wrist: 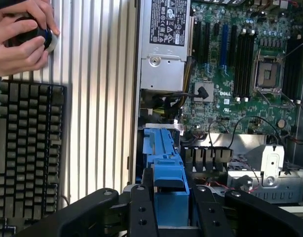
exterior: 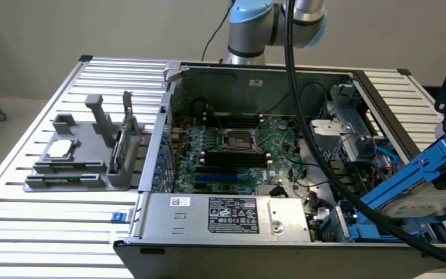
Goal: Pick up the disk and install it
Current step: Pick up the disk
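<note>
The disk [exterior: 413,177] is a silver-grey drive in a blue carrier frame. It hangs tilted over the open computer case's near corner at the exterior view's right. My gripper [exterior: 442,185] is shut on it. In the wrist view the black fingers [wrist: 142,207] press on both sides of the blue carrier [wrist: 169,195]. Just beyond it lies the blue drive bay [wrist: 159,143] inside the case, and the disk is above that bay, apart from it.
The open case holds a green motherboard [exterior: 238,151] and a grey labelled power-supply box [exterior: 223,215]. A grey fixture [exterior: 83,168] with a small silver chip [exterior: 64,148] stands on the slatted table. A keyboard [wrist: 28,148] and a person's hands [wrist: 23,39] are beside the case. The arm's black cable [exterior: 308,145] crosses the case.
</note>
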